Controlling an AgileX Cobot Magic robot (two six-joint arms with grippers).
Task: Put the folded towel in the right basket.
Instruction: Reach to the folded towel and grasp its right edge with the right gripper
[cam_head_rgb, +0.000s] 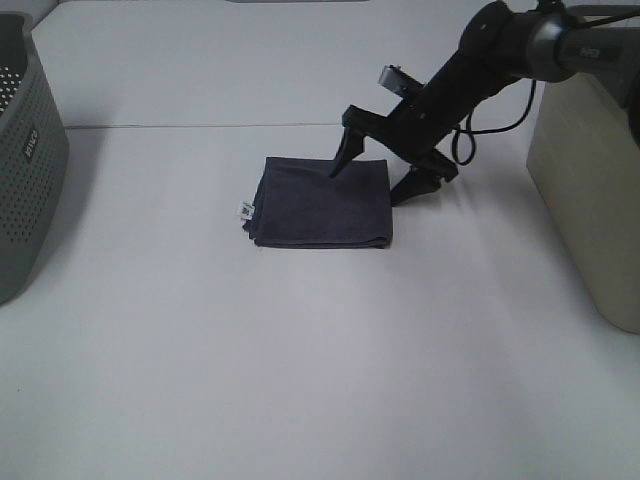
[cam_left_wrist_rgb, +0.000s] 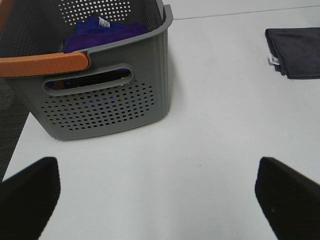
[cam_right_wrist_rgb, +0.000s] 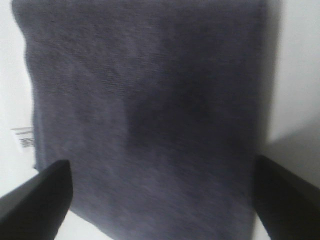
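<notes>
The folded dark grey towel lies flat on the white table near its middle, with a small white tag at its left edge. It fills the right wrist view and shows at the edge of the left wrist view. My right gripper is open, just above the towel's far right corner, one finger over the towel and one beside its right edge. The right basket is beige and stands at the right edge. My left gripper is open and empty over bare table, out of the exterior view.
A grey perforated basket stands at the left edge; in the left wrist view it has an orange handle and holds purple and blue cloths. A table seam runs behind the towel.
</notes>
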